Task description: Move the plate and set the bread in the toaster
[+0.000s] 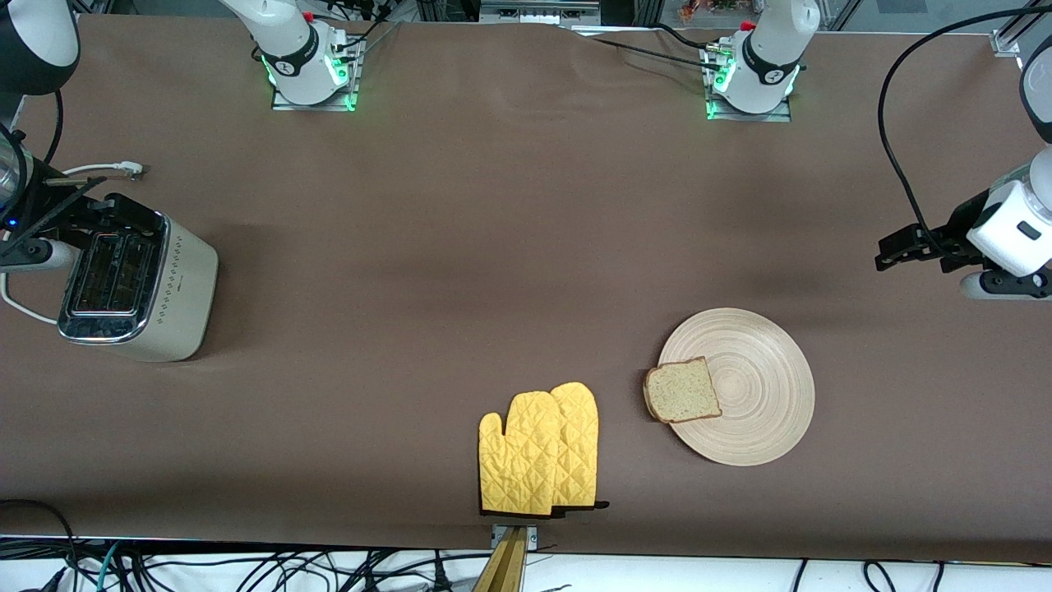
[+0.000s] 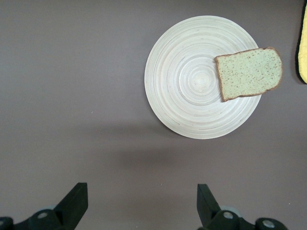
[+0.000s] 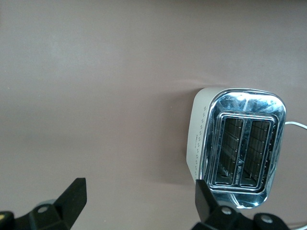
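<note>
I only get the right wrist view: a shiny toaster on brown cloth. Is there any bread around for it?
Observer: Yes. One slice of bread lies at the left arm's end of the table, far from the toaster.
Operator: Just lying on the cloth?
Observer: No, it rests on a round wooden plate, overhanging the rim on the side toward the yellow oven mitts.
Operator: Is anything holding it?
Observer: Nothing. The left pincer hangs open above bare cloth beside the plate, apart from it.
Operator: And the pincer in my view?
Observer: From the front, the right pincer hangs open above the toaster's end of the table.
</note>
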`<control>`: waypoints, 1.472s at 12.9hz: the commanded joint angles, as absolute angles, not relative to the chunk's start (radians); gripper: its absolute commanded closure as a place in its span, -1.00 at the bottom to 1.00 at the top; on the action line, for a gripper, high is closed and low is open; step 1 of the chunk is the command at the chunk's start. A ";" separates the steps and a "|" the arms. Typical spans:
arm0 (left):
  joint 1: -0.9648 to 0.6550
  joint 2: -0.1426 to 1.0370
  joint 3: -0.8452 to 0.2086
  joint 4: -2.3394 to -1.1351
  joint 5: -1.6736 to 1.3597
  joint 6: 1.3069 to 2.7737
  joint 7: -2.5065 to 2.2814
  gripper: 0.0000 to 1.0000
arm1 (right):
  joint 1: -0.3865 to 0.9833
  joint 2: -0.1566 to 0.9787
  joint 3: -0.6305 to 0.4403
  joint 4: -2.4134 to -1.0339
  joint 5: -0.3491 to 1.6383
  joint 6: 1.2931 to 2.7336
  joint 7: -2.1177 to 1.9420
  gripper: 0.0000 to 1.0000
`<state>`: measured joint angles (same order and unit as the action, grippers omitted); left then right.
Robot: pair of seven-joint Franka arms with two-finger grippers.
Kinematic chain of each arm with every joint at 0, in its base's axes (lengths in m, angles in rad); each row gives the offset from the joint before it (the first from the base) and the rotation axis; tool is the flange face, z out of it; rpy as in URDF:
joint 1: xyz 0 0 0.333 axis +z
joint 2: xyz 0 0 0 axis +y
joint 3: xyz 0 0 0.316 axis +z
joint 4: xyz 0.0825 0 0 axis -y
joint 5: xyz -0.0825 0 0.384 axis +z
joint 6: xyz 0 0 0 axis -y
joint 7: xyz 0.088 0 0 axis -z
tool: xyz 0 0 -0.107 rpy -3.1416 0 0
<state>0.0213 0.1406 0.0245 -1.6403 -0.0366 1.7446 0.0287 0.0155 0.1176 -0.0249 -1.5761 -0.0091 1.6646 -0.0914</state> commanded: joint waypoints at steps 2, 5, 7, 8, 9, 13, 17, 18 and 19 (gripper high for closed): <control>0.023 0.164 0.023 -1.598 -0.043 1.723 0.031 -1.00 | 0.009 0.127 -0.025 -1.549 -0.012 1.643 -0.103 -1.00; 0.026 0.167 0.023 -1.603 -0.046 1.720 0.031 -1.00 | 0.009 0.127 -0.025 -1.549 -0.012 1.643 -0.103 -1.00; 0.026 0.178 0.023 -1.597 -0.049 1.704 0.029 -1.00 | 0.009 0.127 -0.025 -1.549 -0.012 1.643 -0.103 -1.00; 0.026 0.178 0.023 -1.597 -0.054 1.704 0.031 -1.00 | 0.009 0.127 -0.025 -1.549 -0.012 1.643 -0.103 -1.00; 0.023 0.182 0.023 -1.598 -0.054 1.704 0.029 -1.00 | 0.009 0.127 -0.025 -1.549 -0.012 1.643 -0.103 -1.00; 0.020 0.184 0.021 -1.601 -0.054 1.701 0.029 -1.00 | 0.009 0.127 -0.025 -1.549 -0.012 1.643 -0.101 -1.00; 0.021 0.184 0.021 -1.603 -0.054 1.678 0.029 -1.00 | 0.011 0.127 -0.025 -1.549 -0.011 1.644 -0.100 -1.00; 0.021 0.184 0.021 -1.601 -0.054 1.678 0.029 -1.00 | 0.011 0.129 -0.025 -1.549 -0.011 1.643 -0.100 -1.00; 0.020 0.184 0.021 -1.605 -0.054 1.677 0.029 -1.00 | 0.012 0.127 -0.025 -1.549 -0.012 1.644 -0.100 -1.00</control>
<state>0.0197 0.1759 0.0225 -1.6289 -0.0366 1.7026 0.0287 0.0153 0.1193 -0.0271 -1.5757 -0.0091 1.6645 -0.0914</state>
